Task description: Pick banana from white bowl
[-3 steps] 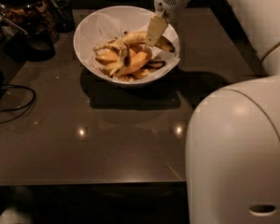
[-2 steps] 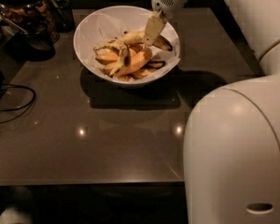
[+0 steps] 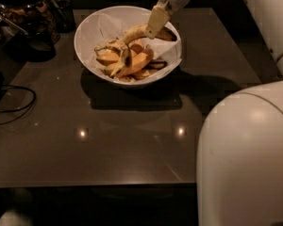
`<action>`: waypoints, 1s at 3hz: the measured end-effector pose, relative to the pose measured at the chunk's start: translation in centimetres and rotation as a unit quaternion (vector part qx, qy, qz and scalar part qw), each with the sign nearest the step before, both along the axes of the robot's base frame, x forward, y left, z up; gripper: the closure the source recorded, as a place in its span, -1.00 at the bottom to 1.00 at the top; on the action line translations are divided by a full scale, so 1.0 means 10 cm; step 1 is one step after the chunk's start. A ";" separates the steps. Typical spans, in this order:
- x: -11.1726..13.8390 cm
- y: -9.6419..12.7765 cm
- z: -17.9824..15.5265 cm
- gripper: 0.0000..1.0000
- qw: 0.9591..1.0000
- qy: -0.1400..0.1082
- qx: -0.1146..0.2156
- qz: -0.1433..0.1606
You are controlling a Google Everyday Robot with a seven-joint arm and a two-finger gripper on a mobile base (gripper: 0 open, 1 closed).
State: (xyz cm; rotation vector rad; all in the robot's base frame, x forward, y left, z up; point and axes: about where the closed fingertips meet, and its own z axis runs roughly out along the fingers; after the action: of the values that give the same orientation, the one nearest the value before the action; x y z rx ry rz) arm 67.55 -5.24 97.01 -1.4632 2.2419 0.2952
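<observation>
- White plastic fills the near right corner: the robot's rounded body (image 3: 245,159), closest to the camera.
- Glossy and dark, the table (image 3: 132,145) spreads out beyond it. 2 small glints of light sit on its near half, side by side and well apart.
- Black and thin, a cable (image 3: 12,108) loops over the table's left edge.
- Round and white, the bowl (image 3: 85,48) stands on the far half of the table, a little left of centre. Its shadow falls toward the camera and to the right. Crinkled paper (image 3: 104,25) lines it and stands up along the back wall.
- Heaped in the bowl's near half lie orange-yellow bananas (image 3: 137,62), with a small blackened piece (image 3: 158,65) at their right side.
- Pale and curved, the banana (image 3: 134,32) is inside the bowl, on top of the heap toward the back. It arches from left to right, its dark end near the right rim. Whether it rests on the heap or is lifted just clear of it is unclear.
- From the upper edge the gripper (image 3: 153,29) comes down over the bowl's back right part, and its cream lower end touches the banana about mid-length. The claw is clenched on the fruit.
- Along the upper right edge runs a white arm segment (image 3: 269,18), to the right of the table.
- At the far left corner stand dark jars (image 3: 23,11) — near the bowl, not touching it.
</observation>
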 end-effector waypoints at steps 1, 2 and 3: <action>-0.09 -0.03 0.14 1.00 1.000 -0.006 0.022 -0.002; -0.15 -0.07 0.20 1.00 0.999 -0.011 0.038 -0.008; -0.13 -0.02 0.23 1.00 0.999 -0.022 0.034 -0.004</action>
State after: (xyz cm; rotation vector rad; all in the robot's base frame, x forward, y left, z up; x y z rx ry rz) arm 66.22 -5.48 99.35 -1.4124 2.1809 0.3311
